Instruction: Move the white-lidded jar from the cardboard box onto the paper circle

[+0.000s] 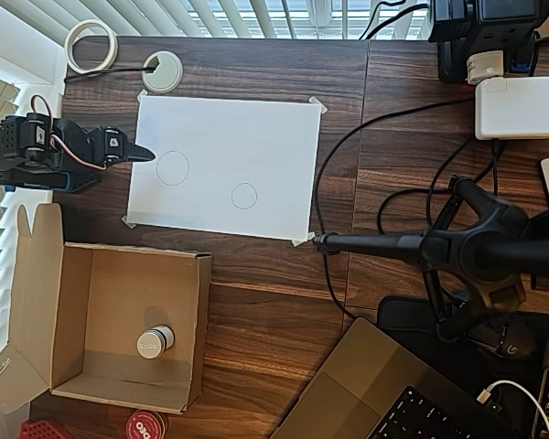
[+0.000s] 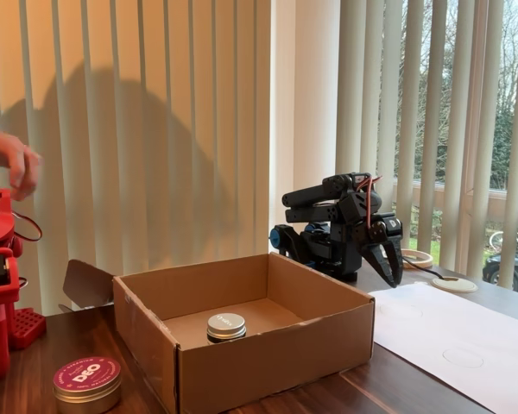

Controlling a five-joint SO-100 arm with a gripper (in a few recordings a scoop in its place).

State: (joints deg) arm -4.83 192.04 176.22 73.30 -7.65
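Box [image 1: 91, 265] sits open on the table, one flap cut off at the overhead view's left edge. One jar [image 1: 155, 340] stands upright inside, near the front wall. Arm folded, gripper [image 1: 143, 153] pointing down over the paper's edge, jaws together, empty. Two circles drawn; smaller circle [image 1: 244, 196] bare.

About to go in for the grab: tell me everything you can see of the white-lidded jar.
The white-lidded jar is small, round and squat, with an off-white lid bearing faint grey lettering and a silvery, metal-looking side. It stands upright with its lid on, on the floor of the cardboard box, clear of every wall. Nothing else touches it; the gripper is away over the paper sheet's edge.
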